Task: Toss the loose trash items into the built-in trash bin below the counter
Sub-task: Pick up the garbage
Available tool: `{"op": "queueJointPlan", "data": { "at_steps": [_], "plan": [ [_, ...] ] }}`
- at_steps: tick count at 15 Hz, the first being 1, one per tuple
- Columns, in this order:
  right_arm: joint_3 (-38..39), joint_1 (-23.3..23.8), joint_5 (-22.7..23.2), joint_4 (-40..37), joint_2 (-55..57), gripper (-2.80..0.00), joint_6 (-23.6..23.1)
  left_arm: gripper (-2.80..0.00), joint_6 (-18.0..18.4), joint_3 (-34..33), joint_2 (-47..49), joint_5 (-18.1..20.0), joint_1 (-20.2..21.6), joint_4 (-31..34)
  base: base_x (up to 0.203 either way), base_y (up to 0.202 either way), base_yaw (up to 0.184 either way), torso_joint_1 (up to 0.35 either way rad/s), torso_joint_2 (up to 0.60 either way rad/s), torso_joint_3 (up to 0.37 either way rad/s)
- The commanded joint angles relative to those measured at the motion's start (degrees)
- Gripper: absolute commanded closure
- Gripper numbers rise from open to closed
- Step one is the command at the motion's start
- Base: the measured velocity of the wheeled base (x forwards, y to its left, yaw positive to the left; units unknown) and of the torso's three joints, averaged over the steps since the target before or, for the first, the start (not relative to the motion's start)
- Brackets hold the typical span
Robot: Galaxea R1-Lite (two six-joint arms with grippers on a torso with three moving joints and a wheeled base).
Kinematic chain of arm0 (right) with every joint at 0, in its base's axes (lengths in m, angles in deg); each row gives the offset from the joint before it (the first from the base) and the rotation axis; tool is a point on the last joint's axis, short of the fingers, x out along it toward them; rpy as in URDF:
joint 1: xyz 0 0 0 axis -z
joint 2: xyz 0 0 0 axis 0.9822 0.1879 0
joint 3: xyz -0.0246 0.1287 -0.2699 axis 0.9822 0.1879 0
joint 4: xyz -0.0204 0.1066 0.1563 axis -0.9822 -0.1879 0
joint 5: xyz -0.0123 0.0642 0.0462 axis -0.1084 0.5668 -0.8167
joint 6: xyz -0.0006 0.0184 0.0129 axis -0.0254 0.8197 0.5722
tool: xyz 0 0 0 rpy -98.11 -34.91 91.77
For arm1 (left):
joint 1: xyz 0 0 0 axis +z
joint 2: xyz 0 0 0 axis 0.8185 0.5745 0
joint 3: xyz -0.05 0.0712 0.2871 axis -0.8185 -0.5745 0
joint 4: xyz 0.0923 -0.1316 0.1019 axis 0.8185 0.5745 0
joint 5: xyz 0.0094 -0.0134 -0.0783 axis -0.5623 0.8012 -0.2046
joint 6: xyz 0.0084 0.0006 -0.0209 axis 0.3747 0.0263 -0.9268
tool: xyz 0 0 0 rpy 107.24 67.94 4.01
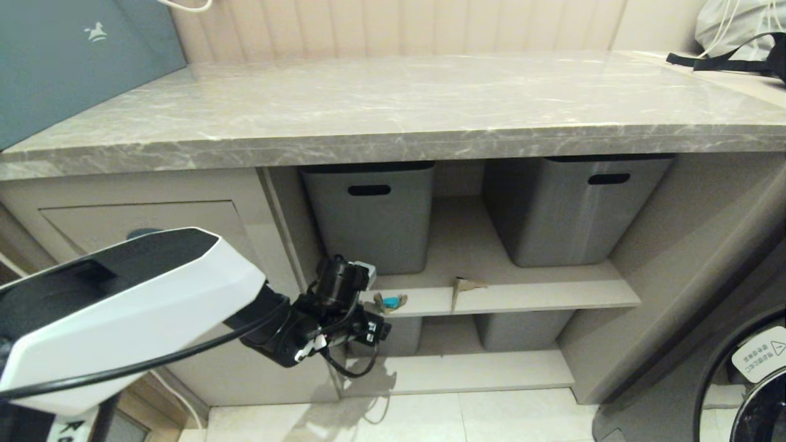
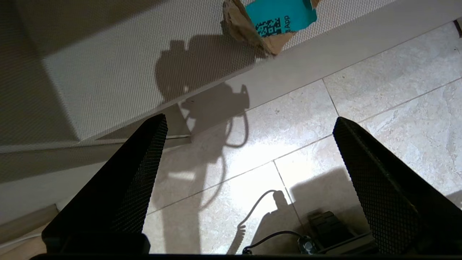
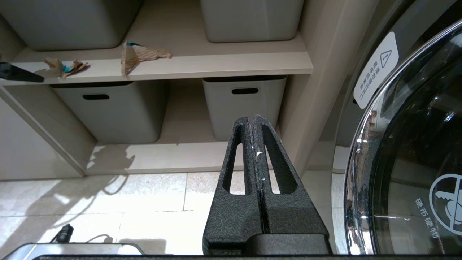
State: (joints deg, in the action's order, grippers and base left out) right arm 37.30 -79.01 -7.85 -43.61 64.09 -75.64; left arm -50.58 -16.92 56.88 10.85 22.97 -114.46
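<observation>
Grey marble with white lines makes the counter (image 1: 393, 104), a thick slab with a long front edge. Under it are four grey tubs (image 1: 368, 215), two on the upper shelf (image 1: 552, 294) and two lower down. There are two bits of trash, both at the front edge of the upper shelf. One is the crumpled brown paper (image 1: 390, 302) with a blue patch. The other is the folded cardboard piece (image 1: 463, 287), a little way to its right, and part of it hangs over the lip. The two bits do not touch.

The trash bin flap (image 1: 135, 221) is the beige panel on the left, under the counter. The big white left arm hides most of it.

The left gripper (image 2: 249, 169) hangs in front of the shelf edge, just beside the crumpled paper. Its two black fingers are spread wide with nothing between them. Below it is bare tiled floor (image 2: 361, 108).

The right gripper (image 3: 257, 144) is well above the floor, by the round washer door (image 3: 415, 144), well apart from the trash. Its fingers are pressed together and hold nothing.
</observation>
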Motion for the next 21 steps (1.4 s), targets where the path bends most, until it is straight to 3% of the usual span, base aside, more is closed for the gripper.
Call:
{"op": "queueJointPlan", "data": {
  "at_steps": [1,12,21],
  "plan": [
    [0.0,0.0,0.0,0.0,0.0,0.00,0.0,-2.80,0.0,1.6,1.8,-0.1,0.1,-0.2,0.000,0.000,0.000,0.000,0.00,0.000],
    [0.0,0.0,0.0,-0.1,0.0,0.00,0.0,-2.80,0.1,9.9,7.5,0.3,-0.2,-0.2,0.000,0.000,0.000,0.000,0.00,0.000],
    [0.0,0.0,0.0,0.0,0.0,0.00,0.0,-2.80,3.2,11.4,9.0,0.0,-0.6,-0.3,0.000,0.000,0.000,0.000,0.00,0.000]
  ]
}}
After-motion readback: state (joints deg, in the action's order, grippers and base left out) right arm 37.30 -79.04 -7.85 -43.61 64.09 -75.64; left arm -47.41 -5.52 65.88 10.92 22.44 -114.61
